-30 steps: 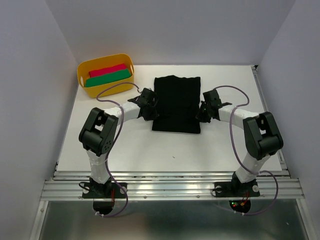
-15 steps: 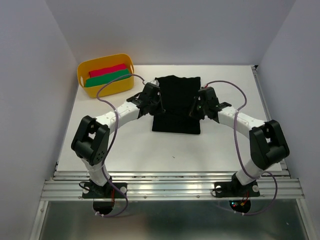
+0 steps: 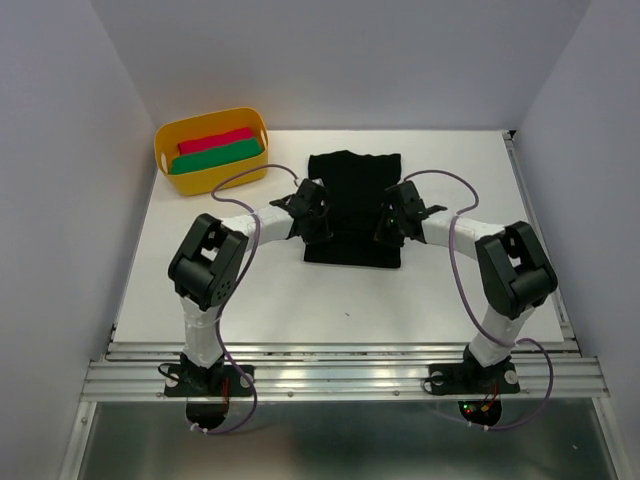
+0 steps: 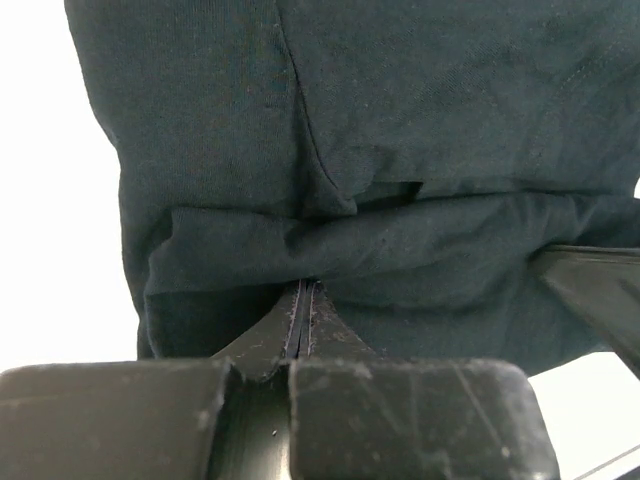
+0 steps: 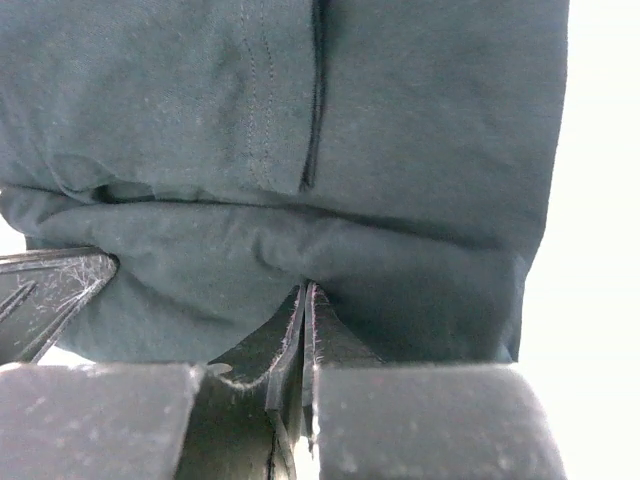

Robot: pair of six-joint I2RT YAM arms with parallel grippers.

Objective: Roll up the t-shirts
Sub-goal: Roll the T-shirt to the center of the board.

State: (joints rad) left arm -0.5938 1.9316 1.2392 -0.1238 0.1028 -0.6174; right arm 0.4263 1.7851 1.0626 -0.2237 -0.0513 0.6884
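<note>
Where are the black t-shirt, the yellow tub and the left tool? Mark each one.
black t-shirt (image 3: 352,178), top external view, flat far half of the cloth.
yellow tub (image 3: 215,178), top external view, near outer wall.
left tool (image 4: 303,292), left wrist view, seam between its shut fingertips.

Two arms are recorded: the left arm (image 3: 205,262) and right arm (image 3: 515,270), each made up of white-wrapped links and black joint housings. Their black bases (image 3: 205,380) are bolted on the aluminium rail (image 3: 340,375). A purple cable (image 3: 455,285) is looped beyond the rail along each arm. The left gripper (image 4: 303,300) and right gripper (image 5: 303,300) are finished in scuffed black.
</note>
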